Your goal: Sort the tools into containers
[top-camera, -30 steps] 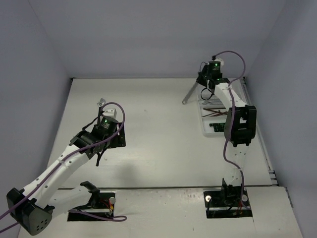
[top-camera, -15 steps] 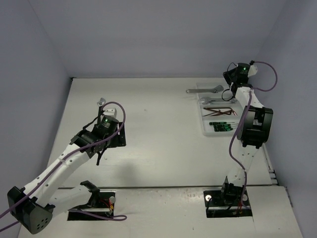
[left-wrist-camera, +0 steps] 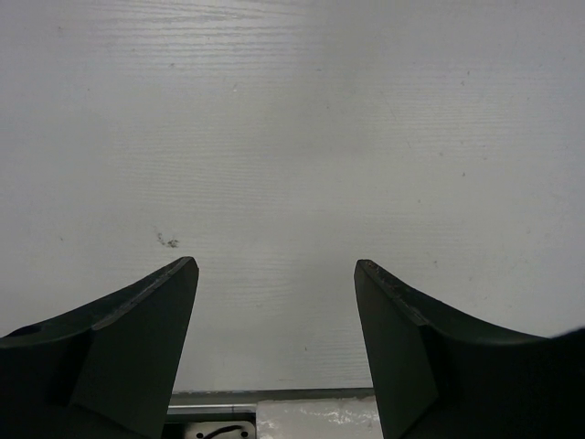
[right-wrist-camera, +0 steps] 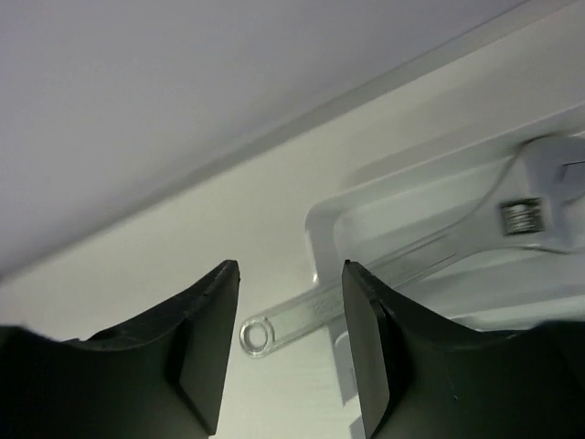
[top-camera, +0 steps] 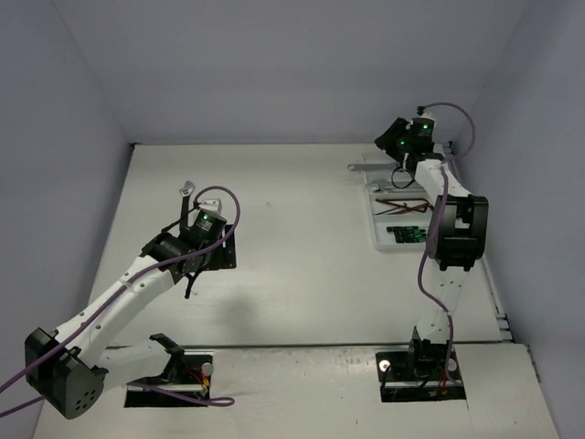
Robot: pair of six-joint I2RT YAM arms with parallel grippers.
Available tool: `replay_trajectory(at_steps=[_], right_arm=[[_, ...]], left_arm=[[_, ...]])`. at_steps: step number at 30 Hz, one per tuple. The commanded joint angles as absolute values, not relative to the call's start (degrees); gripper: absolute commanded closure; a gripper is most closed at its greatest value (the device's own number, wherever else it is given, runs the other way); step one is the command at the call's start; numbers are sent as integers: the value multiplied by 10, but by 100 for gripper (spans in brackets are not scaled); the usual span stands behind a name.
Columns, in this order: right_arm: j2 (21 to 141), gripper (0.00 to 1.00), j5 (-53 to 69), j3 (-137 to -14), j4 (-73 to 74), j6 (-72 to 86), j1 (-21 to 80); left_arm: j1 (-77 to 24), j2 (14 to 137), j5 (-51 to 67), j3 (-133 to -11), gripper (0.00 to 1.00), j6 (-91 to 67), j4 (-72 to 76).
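Matte white worktop (top-camera: 302, 256), flecked with small dark specks, boxed in by pale lilac walls (top-camera: 274, 64); left hand (left-wrist-camera: 274, 263) spread wide, holding nothing, above the worktop; right hand (right-wrist-camera: 291, 265) likewise parted and empty, near the adjustable wrench (right-wrist-camera: 425, 254); that wrench lies in the tray's (top-camera: 376, 229) far compartment, handle poking past the rim.

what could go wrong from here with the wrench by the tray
1. The adjustable wrench has its head inside the tray, but its handle sticks out across the tray rim. It may slide or tip out rather than settle in.
2. The right gripper is open and empty close above that handle, so a careless move could knock the wrench out.
3. A small silver tool lies on the table by the left arm and might get overlooked.
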State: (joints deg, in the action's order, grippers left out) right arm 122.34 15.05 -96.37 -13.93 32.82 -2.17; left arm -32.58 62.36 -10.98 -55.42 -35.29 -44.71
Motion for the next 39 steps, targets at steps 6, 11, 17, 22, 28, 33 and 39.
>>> replay_trajectory(at_steps=[6, 11, 17, 22, 28, 33, 39], right_arm=[[1213, 76, 148, -990, -90, 35, 91], [1246, 99, 195, -1007, -80, 50, 92], [1275, 99, 186, -1018, -70, 63, 91], [1298, 99, 184, -1036, -59, 65, 91], [1286, 99, 113, -1027, -59, 51, 89], [1282, 99, 96, -1039, -60, 65, 64], [1289, 98, 108, -1064, -61, 91, 31]], left_arm=[[-327, 636, -105, -597, 34, -338, -432], [-327, 628, -105, -589, 34, -341, -432], [-328, 619, -107, -582, 34, -345, -433], [-327, 616, -108, -581, 34, -350, -433], [-327, 617, -108, -579, 34, -354, -433], [-327, 619, -108, -579, 34, -354, -432], [-327, 626, -107, -581, 34, -354, -432]])
